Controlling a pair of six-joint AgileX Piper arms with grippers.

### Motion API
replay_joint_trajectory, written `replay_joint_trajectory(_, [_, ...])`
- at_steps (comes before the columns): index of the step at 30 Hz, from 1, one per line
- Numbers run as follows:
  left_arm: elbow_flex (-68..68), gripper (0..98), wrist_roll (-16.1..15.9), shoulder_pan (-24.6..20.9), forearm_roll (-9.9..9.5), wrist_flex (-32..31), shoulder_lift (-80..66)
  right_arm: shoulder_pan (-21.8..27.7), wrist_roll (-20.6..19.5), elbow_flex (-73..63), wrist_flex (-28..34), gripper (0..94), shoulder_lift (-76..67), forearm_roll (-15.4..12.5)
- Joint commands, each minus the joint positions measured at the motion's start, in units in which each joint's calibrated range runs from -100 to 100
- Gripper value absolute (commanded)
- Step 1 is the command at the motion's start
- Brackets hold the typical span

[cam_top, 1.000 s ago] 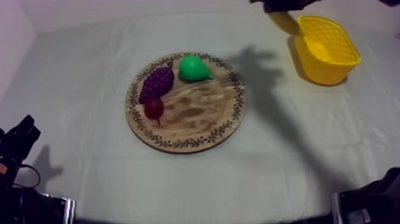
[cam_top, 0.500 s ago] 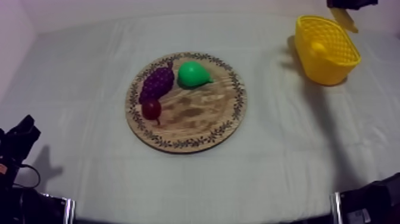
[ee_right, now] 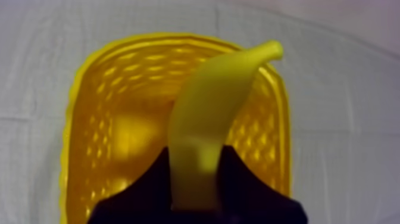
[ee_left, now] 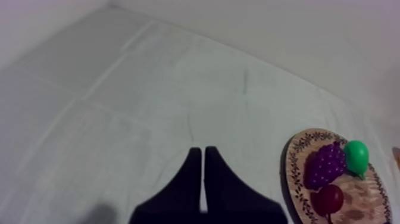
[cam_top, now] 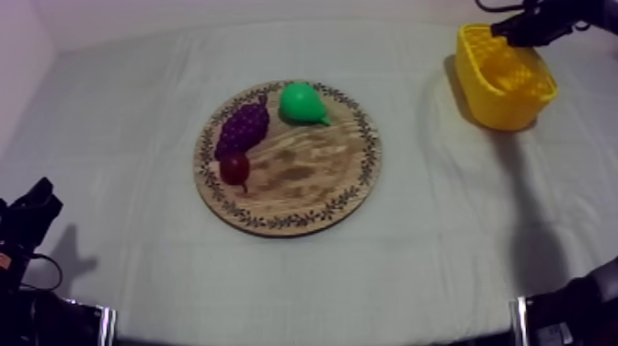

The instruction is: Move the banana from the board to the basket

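A yellow banana (ee_right: 208, 119) is held upright between the black fingers (ee_right: 241, 182) of my right gripper (ee_right: 196, 161), which is shut on it. Directly below stands the open yellow basket (ee_right: 101, 113). In the top view my right gripper (cam_top: 532, 23) hovers over the far rim of the basket (cam_top: 504, 87) at the table's far right. My left gripper (ee_left: 199, 164) is shut on nothing, its fingers together as a narrow wedge above bare cloth; in the top view it rests low at the left (cam_top: 32, 213).
The round wooden board (cam_top: 303, 189) lies mid-table with a bunch of grapes (cam_top: 242, 129) and a small red fruit (cam_top: 236, 167) on its left half, and a green pear at the back middle. The left wrist view shows the same board (ee_left: 293, 164) beside the gripper.
My right gripper has carried the banana rightward from left of the basket, past its far edge, and now hangs over the basket. The left arm and the fruit on the board have not moved.
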Motion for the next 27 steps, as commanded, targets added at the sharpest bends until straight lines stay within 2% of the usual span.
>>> replay_joint_trajectory(1, [0.0,0.1,0.0,0.0,-0.03,0.0,0.0,0.0,0.2,-0.2,-0.8,8.9,2.9,0.0])
replay_joint_trajectory(3, [0.0,0.1,0.0,0.0,-0.03,0.0,0.0,-0.1,0.6,-0.6,-1.5,15.6,4.9,-0.4])
replay_joint_trajectory(7, [0.0,0.1,0.0,0.0,-0.03,0.0,0.0,0.0,2.4,-1.0,-1.9,44.1,8.0,-1.9])
replay_joint_trajectory(9, [0.0,0.1,0.0,0.0,-0.03,0.0,0.0,0.1,3.1,-0.9,-2.0,54.4,8.8,-2.8])
replay_joint_trajectory(13, [0.0,0.1,0.0,0.0,-0.03,0.0,0.0,0.3,4.4,-0.9,-2.2,62.3,7.9,-4.8])
replay_joint_trajectory(15, [0.0,0.1,0.0,0.0,-0.03,0.0,0.0,0.4,4.9,-0.5,-2.4,61.1,6.0,-5.8])
replay_joint_trajectory(17, [0.0,0.1,0.0,0.0,-0.03,0.0,0.0,0.6,5.5,0.9,-3.1,55.8,2.9,-7.1])
replay_joint_trajectory(24, [0.0,0.1,0.0,0.0,-0.03,0.0,0.0,1.1,5.5,14.4,-11.9,16.7,-15.5,-9.7])
replay_joint_trajectory(27, [0.0,0.1,0.0,0.0,-0.03,0.0,0.0,1.0,5.4,23.1,-16.5,7.0,-25.4,-10.2])
